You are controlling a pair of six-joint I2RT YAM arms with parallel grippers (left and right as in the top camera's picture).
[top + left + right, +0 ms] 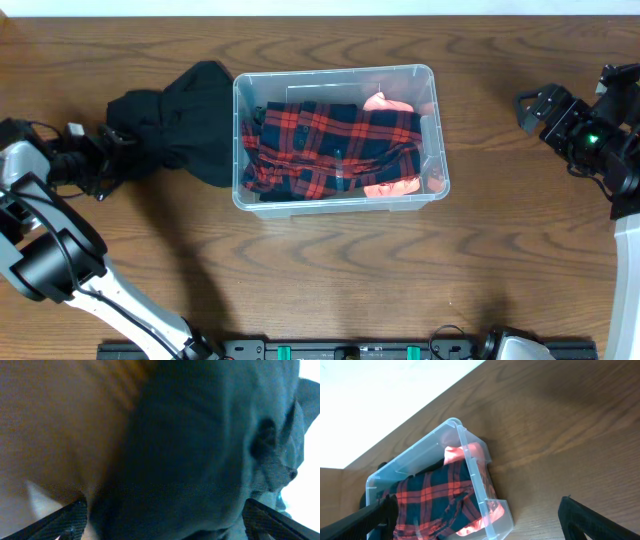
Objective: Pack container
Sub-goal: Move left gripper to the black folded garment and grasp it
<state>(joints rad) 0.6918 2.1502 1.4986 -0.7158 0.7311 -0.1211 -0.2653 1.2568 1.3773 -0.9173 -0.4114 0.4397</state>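
While the container [340, 204] sits mid-frame on the counter [320, 285], the left pincer [112, 140] stands spread wide against black cloth [190, 120] at left, the right pincer [524, 108] likewise spread, empty, at right

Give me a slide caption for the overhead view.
Left tool at a black garment beside the tub holding plaid and pink clothes; right tool open, apart.

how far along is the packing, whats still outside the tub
Done: a red plaid garment and a pink item lie inside the container. In hand: the left gripper is at the black garment, jaws wide with cloth between them, not closed. Left: that garment is outside, on the table by the container's left wall. The right gripper is open, off to the right.
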